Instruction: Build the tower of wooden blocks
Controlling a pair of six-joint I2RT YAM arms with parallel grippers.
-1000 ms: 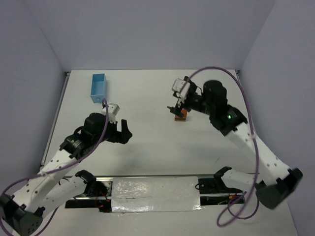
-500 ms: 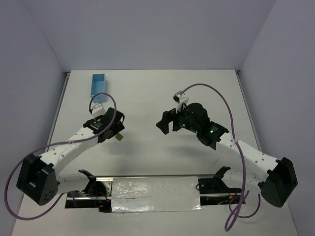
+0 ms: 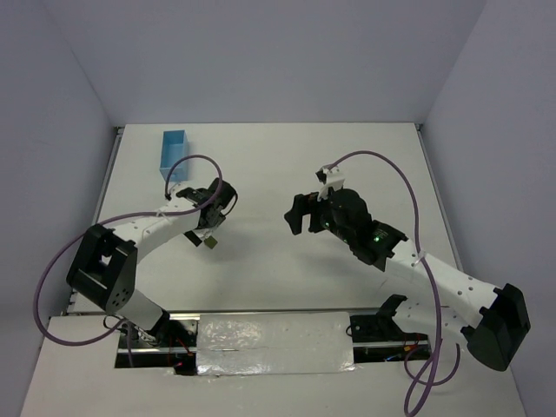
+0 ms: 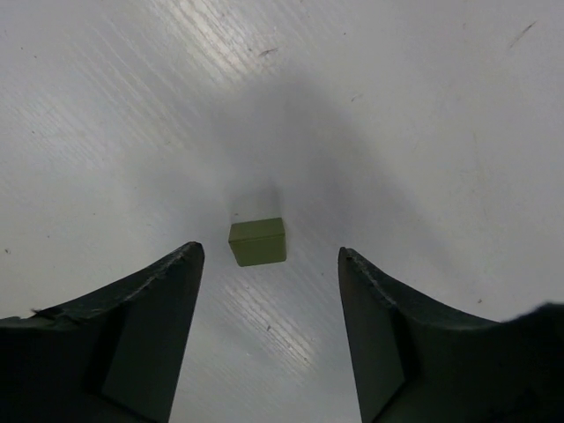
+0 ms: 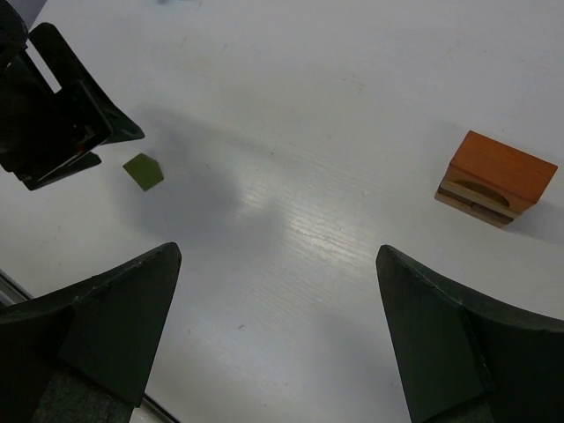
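The step in hand looks like the pickup of the last piece, the olive-green block (image 4: 257,242). It lies alone on the white table (image 5: 352,88), well apart from the partly built tower. The left gripper (image 4: 270,256) hangs low over the block with a finger on each side. Its jaws stand wider than the block, with a gap on both sides, so it has hold of nothing. The tower now shows only in the right wrist view: an orange-red block (image 5: 502,166) sits on a tan arch, and what fills the arch opening is too dark to make out. The right gripper (image 5: 278,254) hovers between block and tower, jaws spread wide and empty. The next move probably calls for the left jaws to pinch the block squarely, lift it, carry it across and set it flat on the orange-red block without nudging the stack.
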